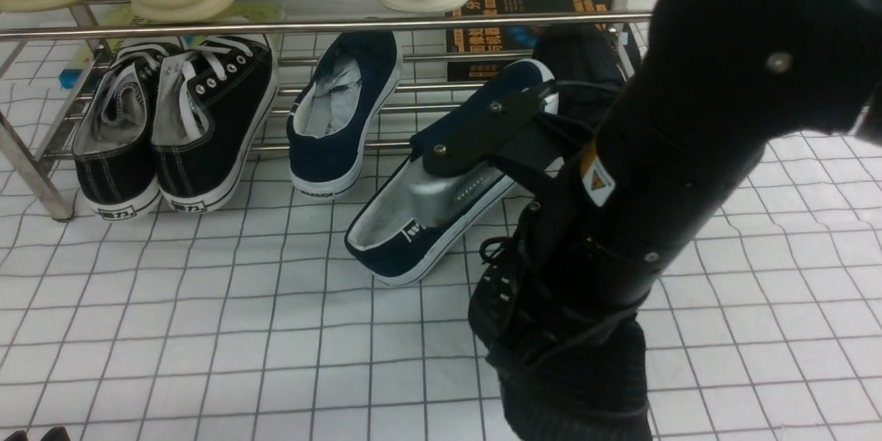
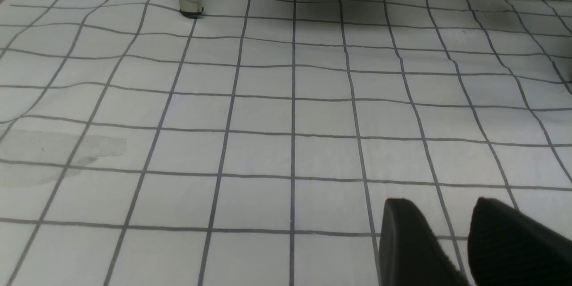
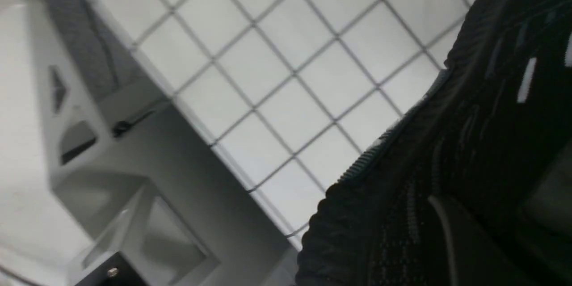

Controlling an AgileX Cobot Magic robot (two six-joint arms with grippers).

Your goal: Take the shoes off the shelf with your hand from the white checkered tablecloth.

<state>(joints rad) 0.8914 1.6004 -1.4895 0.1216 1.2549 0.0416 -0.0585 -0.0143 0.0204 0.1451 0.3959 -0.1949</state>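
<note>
Since the black shoe had to come off the shelf, your right gripper, hidden behind its arm, was clamped on it, holding it just in front of that shelf.

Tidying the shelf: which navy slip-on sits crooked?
The right one, turned diagonally with its heel farther out on the cloth; the left one points straight in.

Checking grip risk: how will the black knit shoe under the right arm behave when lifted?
The black shoe probably flexes at the collar: its upper looks like soft knit. That textured weave should not be slippery. Its loose laces might snag.
</note>
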